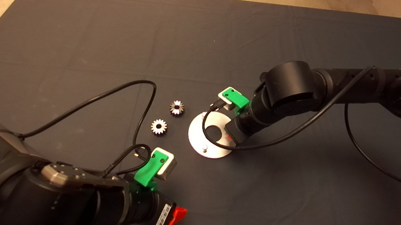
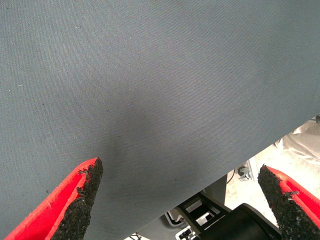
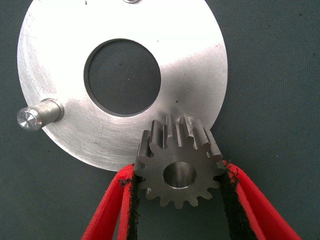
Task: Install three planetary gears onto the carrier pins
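The shiny steel disc [image 1: 209,145] with a central hole lies mid-mat. One carrier pin [image 1: 204,148] stands near its front rim; in the right wrist view I see this disc [image 3: 65,45], one full pin [image 3: 37,114] and the tip of another [image 3: 131,2]. My right gripper [image 3: 178,172] is shut on a planetary gear [image 3: 175,145], held flat over the disc's rim; whatever is under the gear is hidden. Two more gears [image 1: 177,107] [image 1: 159,127] lie on the mat left of the disc. My left gripper [image 2: 180,171] is open and empty, parked at the front left.
The right arm's wrist [image 1: 248,117] and its cable [image 1: 204,127] hang over the disc's right half. The left arm's cable [image 1: 146,100] loops on the mat beside the two loose gears. The mat's front edge and floor fittings [image 2: 240,220] show in the left wrist view.
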